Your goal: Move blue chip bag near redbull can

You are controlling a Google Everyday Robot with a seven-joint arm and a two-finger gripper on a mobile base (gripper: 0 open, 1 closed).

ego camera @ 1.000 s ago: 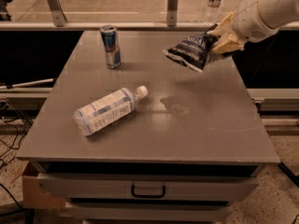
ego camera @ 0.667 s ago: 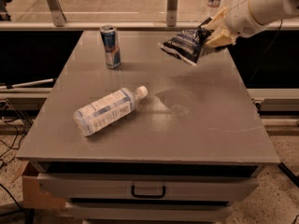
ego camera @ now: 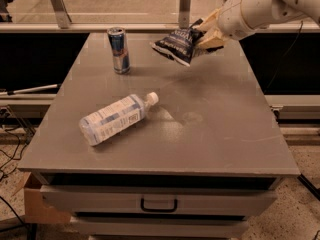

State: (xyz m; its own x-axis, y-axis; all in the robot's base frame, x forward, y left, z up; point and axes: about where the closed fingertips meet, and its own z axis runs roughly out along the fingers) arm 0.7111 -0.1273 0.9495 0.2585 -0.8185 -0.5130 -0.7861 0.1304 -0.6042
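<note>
The tan two-finger claw (ego camera: 204,34) pinches the crinkly dark navy chip bag (ego camera: 176,44) by its right edge. The bag hangs tilted in the air over the far part of the flat grey metal bench (ego camera: 225,114), w/ its free end pointing left. The slim blue-and-silver Red Bull can (ego camera: 119,50) stands upright at the far left, apart from the bag, w/ bare bench between them. The clear plastic water bottle w/ white cap (ego camera: 116,118) lies on its side nearer the front, well apart from both.

I judge the step in hand is the carry toward the can, approx. half done. To do it well:
- Move left at a height where the free end does not drag on the bench.
- Slow down before the can, because the free end arrives first & a slim can tips easily.
- Lower the bag just beside the can on its right side, not touching.
- Release only when the bag rests on the bench. It is light, so it may slide a bit.
</note>
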